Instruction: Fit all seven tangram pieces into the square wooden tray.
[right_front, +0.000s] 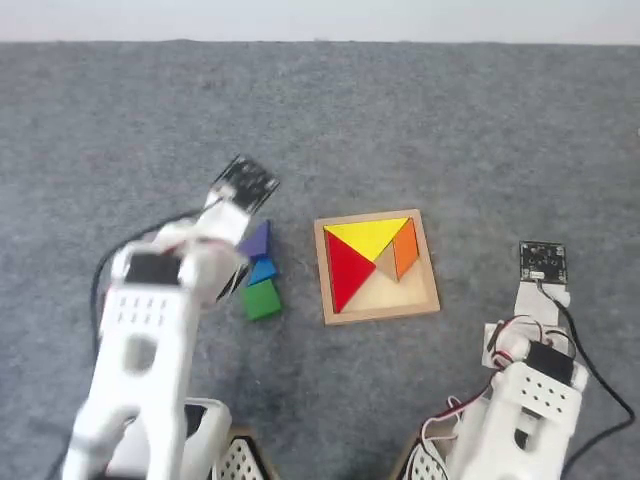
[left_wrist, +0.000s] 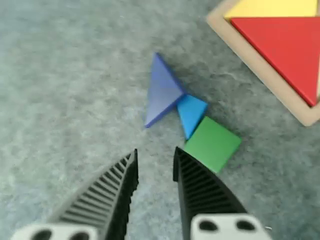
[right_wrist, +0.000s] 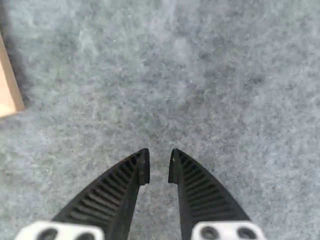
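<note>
Hovering over the three loose pieces, the left gripper (left_wrist: 155, 156) has its fingers a modest way apart with nothing between them. My guess is it's lining up a pick. The purple triangle (left_wrist: 162, 92), the small blue triangle (left_wrist: 191, 112) and the green square (left_wrist: 212, 144) sit bunched up and touching on the grey surface (right_front: 480, 130), just left of the tray (right_front: 400, 295) in the high view. That clumping is probably why the gripper hangs near the green end: the square has free edges to close on, while the blue one is wedged between its neighbours.

The tray is mid-frame and partly filled. The yellow triangle (right_front: 368, 237) lies along its top edge, the red triangle (right_front: 347, 268) down its left side, and an orange piece (right_front: 405, 250) sits at the upper right. Its lower right part looks like bare wood, so that's likely where the rest goes. I can't tell if the tan patch in the middle is a piece or just tray.

The right gripper (right_wrist: 158, 161) sits low over bare carpet, lower right of the tray, with only a narrow slit between its tips and empty. It looks parked out of the way.
</note>
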